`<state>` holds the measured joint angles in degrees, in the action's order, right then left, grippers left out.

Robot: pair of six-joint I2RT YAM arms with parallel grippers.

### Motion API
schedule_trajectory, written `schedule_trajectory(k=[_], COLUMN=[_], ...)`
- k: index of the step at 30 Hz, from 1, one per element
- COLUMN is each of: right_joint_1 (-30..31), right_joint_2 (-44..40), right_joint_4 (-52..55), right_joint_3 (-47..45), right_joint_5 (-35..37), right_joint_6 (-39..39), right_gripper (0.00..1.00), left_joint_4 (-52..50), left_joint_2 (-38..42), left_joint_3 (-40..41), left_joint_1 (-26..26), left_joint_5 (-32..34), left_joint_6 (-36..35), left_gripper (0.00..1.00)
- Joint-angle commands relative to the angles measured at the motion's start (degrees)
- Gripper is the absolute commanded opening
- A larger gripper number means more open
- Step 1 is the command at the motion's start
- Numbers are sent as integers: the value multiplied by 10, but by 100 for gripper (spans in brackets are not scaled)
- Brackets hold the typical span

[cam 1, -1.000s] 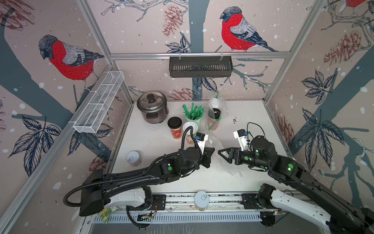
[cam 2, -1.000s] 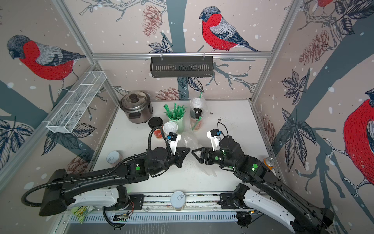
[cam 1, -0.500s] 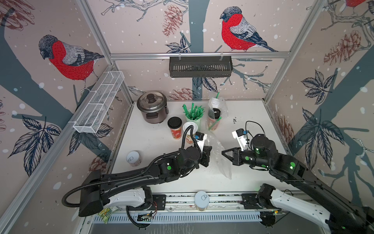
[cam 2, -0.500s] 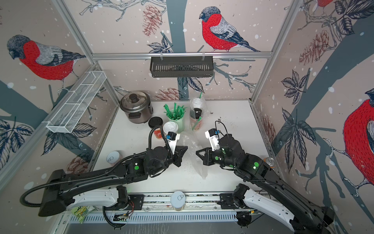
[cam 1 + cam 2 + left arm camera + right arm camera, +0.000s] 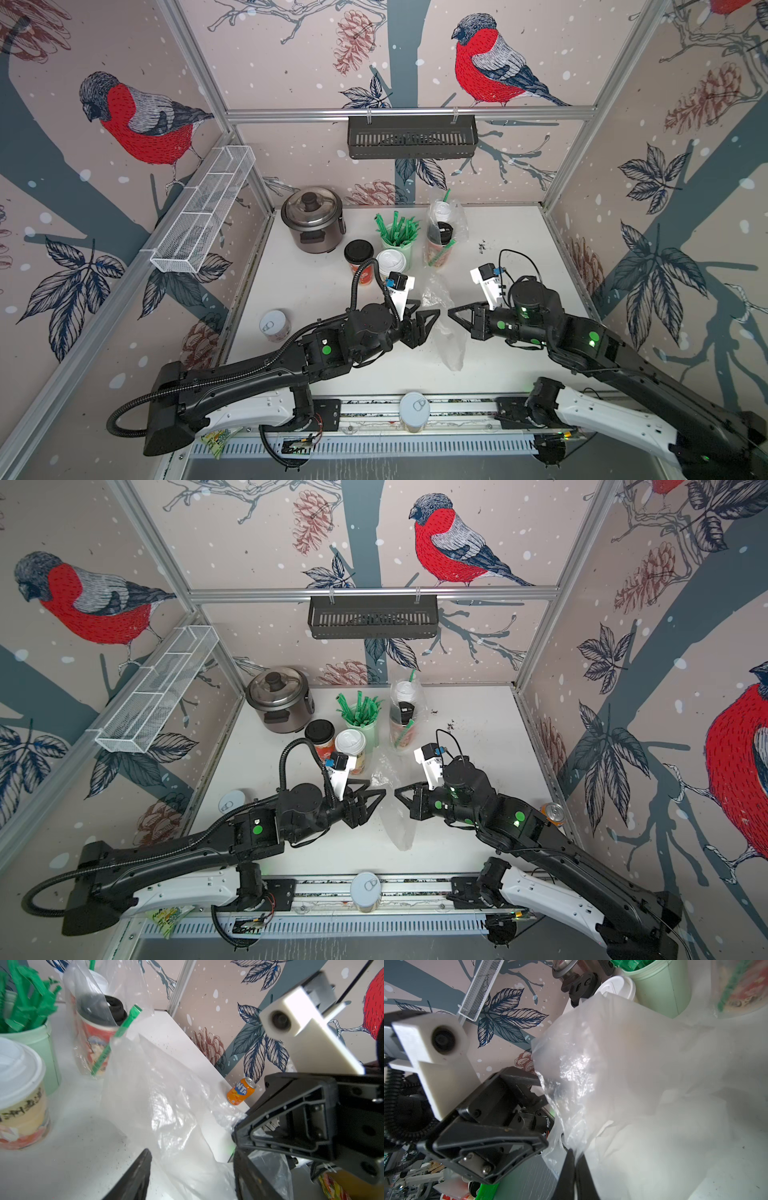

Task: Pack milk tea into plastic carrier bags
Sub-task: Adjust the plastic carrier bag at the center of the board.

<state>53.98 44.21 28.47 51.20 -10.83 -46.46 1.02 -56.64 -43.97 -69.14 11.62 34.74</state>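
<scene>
Upright, far bag [image 5: 460, 224] holds two cups [image 5: 443, 230]; right tool [image 5: 451, 311] pinches near bag [image 5: 451, 345].

Bright and evenly lit from above in both top views, with soft shadows on the white table [image 5: 316, 291]. Bends straight lines near the edges. Glares white on the carrier bag [image 5: 571, 1072]; blurs close parts in both wrist views.

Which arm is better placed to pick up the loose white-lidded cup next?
Left. The left gripper is open and gripping nothing, and the white-lidded cup stands close beside its wrist. The right gripper is shut on the empty bag.
</scene>
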Motion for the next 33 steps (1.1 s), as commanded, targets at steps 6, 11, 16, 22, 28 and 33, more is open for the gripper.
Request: schedule_trajectory(k=[6,11,16,22,28,33], right_joint_1=[21,26,26,26,25,25], right_joint_2=[7,4,-10,-20,-21,-19], right_joint_4=[-28,-20,-12,-10,-4,-3], right_joint_3=[-1,9,13,-3,-6,12], right_joint_5=[41,51,60,61,66,76], right_joint_6=[-13,-9,-13,-20,-14,6], right_gripper=[0,0,0,27,71,85], left_joint_4=[-11,-64,-86,-105,-199,-316], left_joint_2=[-48,-60,-33,15,35,35], left_joint_3=[-24,-43,-42,-48,-96,-147], left_joint_1=[-15,-16,-15,-16,-16,-16], left_joint_5=[-24,13,38,29,29,70], left_joint_6=[50,61,67,56,59,75], left_gripper=[56,16,0,0,0,0])
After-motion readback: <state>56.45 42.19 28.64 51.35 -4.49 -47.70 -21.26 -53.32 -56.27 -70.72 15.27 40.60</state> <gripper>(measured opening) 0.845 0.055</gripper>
